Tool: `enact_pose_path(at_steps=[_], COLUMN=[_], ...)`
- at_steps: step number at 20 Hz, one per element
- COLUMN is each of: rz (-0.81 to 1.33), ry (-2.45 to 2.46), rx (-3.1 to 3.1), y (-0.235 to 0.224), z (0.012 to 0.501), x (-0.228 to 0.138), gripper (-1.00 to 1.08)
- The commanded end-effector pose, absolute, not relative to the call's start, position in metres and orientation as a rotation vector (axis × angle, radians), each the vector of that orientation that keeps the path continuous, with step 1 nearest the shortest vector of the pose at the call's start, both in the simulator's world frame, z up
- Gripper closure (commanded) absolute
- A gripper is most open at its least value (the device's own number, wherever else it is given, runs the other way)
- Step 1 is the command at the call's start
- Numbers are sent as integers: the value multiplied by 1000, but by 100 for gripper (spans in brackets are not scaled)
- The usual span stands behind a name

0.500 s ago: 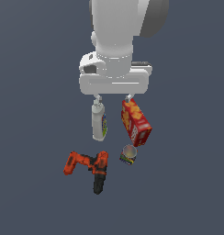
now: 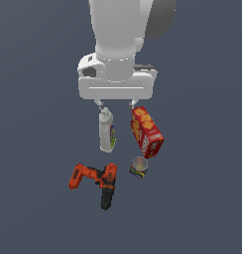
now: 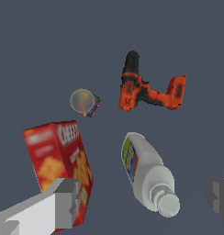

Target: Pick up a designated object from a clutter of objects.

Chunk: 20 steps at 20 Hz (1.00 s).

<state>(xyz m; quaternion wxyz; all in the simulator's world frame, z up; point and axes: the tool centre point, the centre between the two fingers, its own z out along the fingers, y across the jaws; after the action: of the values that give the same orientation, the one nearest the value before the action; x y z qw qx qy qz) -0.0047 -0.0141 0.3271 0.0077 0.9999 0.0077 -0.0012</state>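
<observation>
Exterior view gives you the gripper (image 2: 117, 104) hanging above the clutter, fingers spread wide and holding nothing. Your can (image 2: 139, 167) sits on the dark floor just below the red box (image 2: 147, 132) and just beside the drill (image 2: 96, 181), on the exterior view's right of it. The white bottle (image 2: 107, 131) lies beside the box, under the fingers. In the wrist view you see the can (image 3: 84, 102) apart from both fingertips (image 3: 64, 193), between box (image 3: 58, 166) and drill (image 3: 148, 90).

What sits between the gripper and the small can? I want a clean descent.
Nothing covers the small can; its top shows. The gripper hangs open above the white bottle and red box, which flank that path.
</observation>
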Motion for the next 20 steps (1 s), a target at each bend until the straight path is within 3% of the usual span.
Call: enact_pose_path(at_steps=[1,11,20], rz=[-6,-4,-1], ry=[27,-45,-237], rx=[3122,3125,3121], y=[-18,-9,14], z=[328,311,261], x=[-6,7,37], gripper=[-92,-92,-92])
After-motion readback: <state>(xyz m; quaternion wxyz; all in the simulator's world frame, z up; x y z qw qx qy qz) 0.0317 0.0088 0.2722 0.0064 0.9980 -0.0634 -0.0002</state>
